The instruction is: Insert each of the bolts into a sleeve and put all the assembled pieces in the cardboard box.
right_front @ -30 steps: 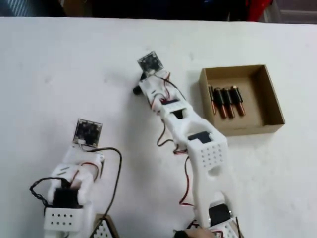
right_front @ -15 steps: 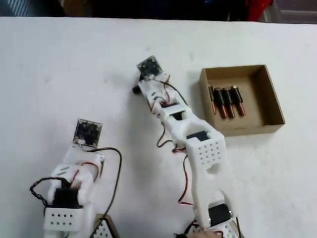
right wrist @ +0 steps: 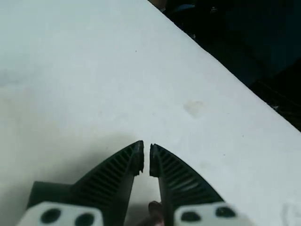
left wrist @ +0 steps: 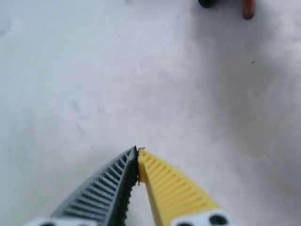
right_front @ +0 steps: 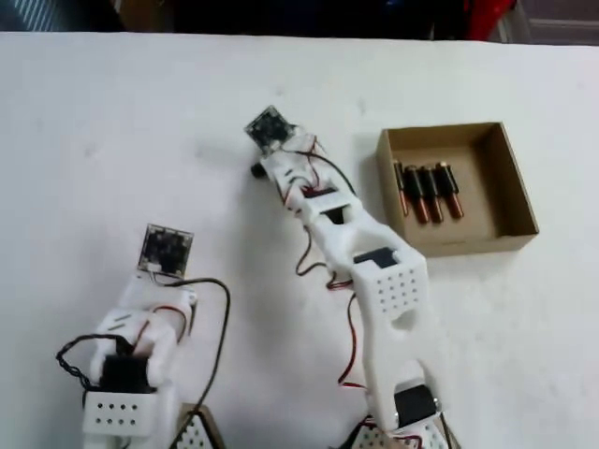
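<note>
My right gripper is over the middle of the table, its black fingers closed to a thin slit. A copper-brown part of a bolt piece sits between the finger bases, and a black part sticks out beside one finger. From above, that black end pokes out beside the right wrist. The cardboard box to its right holds several assembled copper-and-black pieces side by side. My left gripper is shut and empty above bare table, near the front left. Far ahead of it show a black end and a copper end.
The right arm stretches diagonally from the front edge toward the table's middle, with loose red and black wires along it. The left arm is folded back at the front left. The table's dark far edge lies beyond the right gripper.
The right wrist has swung a little to the left and slightly nearer. The black end beside it has stayed in place. The left arm has not moved.
</note>
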Robot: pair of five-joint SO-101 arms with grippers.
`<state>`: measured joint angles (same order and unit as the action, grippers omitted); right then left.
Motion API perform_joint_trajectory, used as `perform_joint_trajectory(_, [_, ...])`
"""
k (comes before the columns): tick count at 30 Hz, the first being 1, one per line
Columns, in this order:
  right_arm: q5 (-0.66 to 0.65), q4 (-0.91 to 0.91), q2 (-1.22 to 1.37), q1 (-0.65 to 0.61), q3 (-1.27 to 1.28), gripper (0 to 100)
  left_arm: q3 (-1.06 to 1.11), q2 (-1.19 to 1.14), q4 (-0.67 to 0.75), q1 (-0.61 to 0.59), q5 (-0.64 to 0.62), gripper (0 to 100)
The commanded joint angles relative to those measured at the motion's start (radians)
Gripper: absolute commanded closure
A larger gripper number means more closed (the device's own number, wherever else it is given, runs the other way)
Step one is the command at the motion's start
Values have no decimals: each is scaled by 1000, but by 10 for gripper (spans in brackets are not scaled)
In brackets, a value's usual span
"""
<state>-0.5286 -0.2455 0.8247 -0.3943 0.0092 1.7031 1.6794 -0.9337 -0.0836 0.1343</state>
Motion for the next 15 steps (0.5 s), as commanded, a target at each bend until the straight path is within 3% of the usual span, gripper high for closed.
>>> perform_joint_trajectory(1, [-18, 68, -21, 18, -6, 981, -3, 10, 34, -7, 11, 977])
perform_joint_trajectory(6, [-18, 156, -111, 18, 51, 981, -3, 10, 34, -7, 11, 977])
perform_joint_trajectory(15, [-18, 156, -248, -4, 206, 981, -3, 10, 34, -7, 11, 977])
